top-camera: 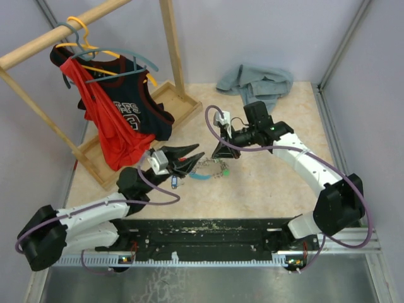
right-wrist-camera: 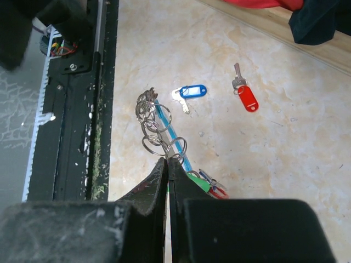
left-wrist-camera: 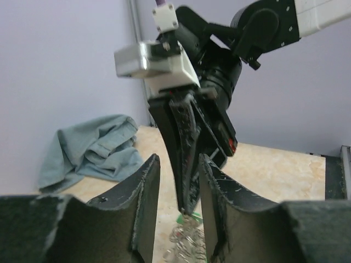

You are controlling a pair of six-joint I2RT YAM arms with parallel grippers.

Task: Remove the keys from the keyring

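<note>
right claw (right-wrist-camera: pixel 167 160) tips against the keyring (right-wrist-camera: pixel 155 127), its loops just ahead

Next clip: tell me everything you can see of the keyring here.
The keyring is a short chain of thin silvery wire loops, metal by the look, strung out over the beige table. One end is pinched in the shut tips of the right claw; the other points towards the table's black rail. A light blue tag and a green tag sit at it. The left claw, open, flanks it, contact unclear. Whether the pinched end is lifted cannot be told.
</note>
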